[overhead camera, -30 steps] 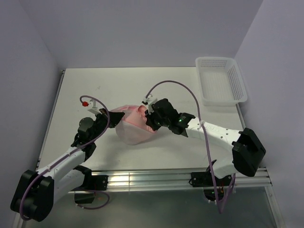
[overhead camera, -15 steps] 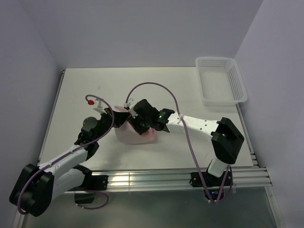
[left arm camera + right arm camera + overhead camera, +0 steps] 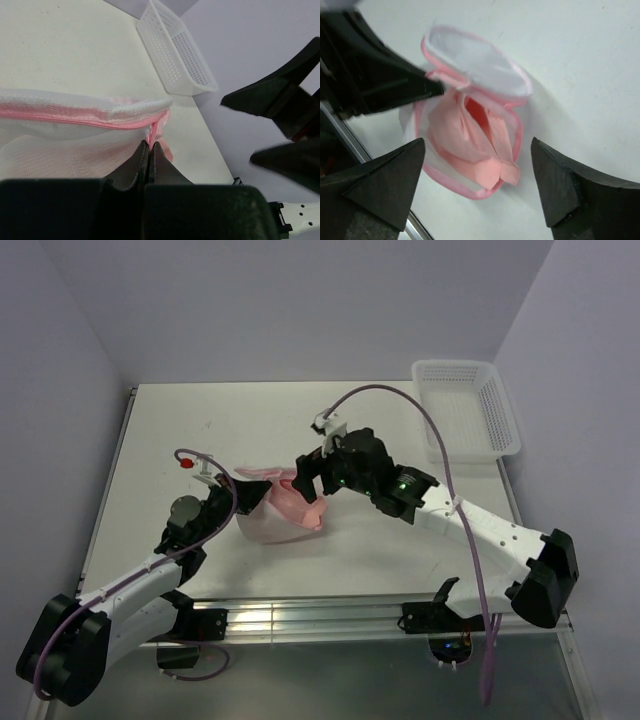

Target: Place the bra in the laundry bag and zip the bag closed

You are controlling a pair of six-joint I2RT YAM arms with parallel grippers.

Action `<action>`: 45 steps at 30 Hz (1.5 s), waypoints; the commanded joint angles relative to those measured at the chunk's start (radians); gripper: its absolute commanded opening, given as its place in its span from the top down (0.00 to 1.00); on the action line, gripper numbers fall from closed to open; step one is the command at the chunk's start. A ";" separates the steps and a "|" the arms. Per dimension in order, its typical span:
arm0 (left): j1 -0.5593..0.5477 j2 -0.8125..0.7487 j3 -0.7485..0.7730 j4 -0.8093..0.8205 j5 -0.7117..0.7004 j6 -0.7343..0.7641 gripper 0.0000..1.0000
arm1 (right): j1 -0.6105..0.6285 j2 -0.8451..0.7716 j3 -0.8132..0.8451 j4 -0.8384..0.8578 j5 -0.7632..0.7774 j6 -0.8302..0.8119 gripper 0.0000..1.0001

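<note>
The laundry bag lies near the table's middle with its lid flap thrown back. The pink bra sits bunched inside the bag, one end lapping over the pink rim. My left gripper is shut on the bag's pink rim at the zipper seam. Its dark fingers also reach in at the left of the right wrist view. My right gripper hangs open above the bag, apart from it, with nothing between its fingers.
A white lattice basket stands at the table's back right corner. It also shows in the left wrist view, where the basket lies beyond the bag. Bare table surrounds the bag.
The right gripper reached into the bag, opened, let the bra go and lifted back up to the right. The left gripper stayed shut on the rim.
</note>
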 commanded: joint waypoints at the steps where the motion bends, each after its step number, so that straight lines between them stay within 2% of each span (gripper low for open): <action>1: -0.004 -0.015 -0.013 0.080 -0.006 -0.016 1.00 | -0.058 -0.054 -0.079 0.128 -0.043 0.099 0.09; 4: -0.004 -0.015 -0.021 0.090 -0.004 -0.019 1.00 | -0.124 -0.087 -0.203 0.218 -0.092 0.151 0.18; 6: -0.003 -0.006 -0.020 0.100 0.004 -0.019 1.00 | -0.164 -0.067 -0.266 0.254 -0.167 0.171 0.28; 8: -0.004 -0.001 -0.018 0.112 0.013 -0.022 1.00 | -0.172 -0.045 -0.324 0.329 -0.173 0.182 0.52; 9: -0.004 -0.001 -0.018 0.117 0.016 -0.025 1.00 | -0.188 -0.041 -0.340 0.369 -0.185 0.218 0.72; 10: -0.004 -0.004 -0.017 0.114 0.014 -0.025 1.00 | -0.196 -0.041 -0.381 0.393 -0.190 0.239 0.73; 14: -0.004 -0.027 -0.017 0.091 0.007 -0.018 1.00 | -0.199 -0.120 -0.521 0.501 -0.153 0.340 0.72; 15: -0.004 -0.027 -0.017 0.086 0.007 -0.016 1.00 | -0.199 -0.139 -0.550 0.551 -0.149 0.376 0.66; 16: -0.004 -0.026 -0.017 0.086 0.008 -0.015 1.00 | -0.199 -0.178 -0.597 0.564 -0.146 0.397 0.64; 21: -0.003 -0.040 -0.029 0.089 0.010 -0.024 1.00 | -0.202 -0.268 -0.733 0.602 0.058 0.538 0.65; 22: -0.004 -0.043 -0.032 0.087 0.010 -0.022 1.00 | -0.210 -0.271 -0.748 0.630 0.046 0.536 0.65; 27: -0.004 -0.044 -0.033 0.086 0.016 -0.022 1.00 | -0.228 -0.102 -0.613 0.620 -0.121 0.480 0.72; 29: -0.004 -0.046 -0.033 0.084 0.014 -0.022 1.00 | -0.222 -0.049 -0.590 0.682 -0.199 0.481 0.71; 31: -0.003 -0.046 -0.032 0.078 0.013 -0.016 1.00 | -0.196 -0.012 -0.564 0.671 -0.204 0.464 0.68; 38: -0.003 -0.038 -0.027 0.086 0.020 -0.016 1.00 | -0.169 0.056 -0.560 0.742 -0.296 0.469 0.67; 41: -0.004 -0.046 -0.027 0.075 0.016 -0.013 1.00 | -0.156 0.085 -0.549 0.739 -0.291 0.464 0.59; 42: -0.003 -0.047 -0.027 0.074 0.016 -0.010 1.00 | -0.156 0.090 -0.549 0.745 -0.290 0.463 0.51; 45: -0.004 -0.050 -0.026 0.072 0.019 -0.015 1.00 | -0.156 0.097 -0.550 0.751 -0.247 0.452 0.44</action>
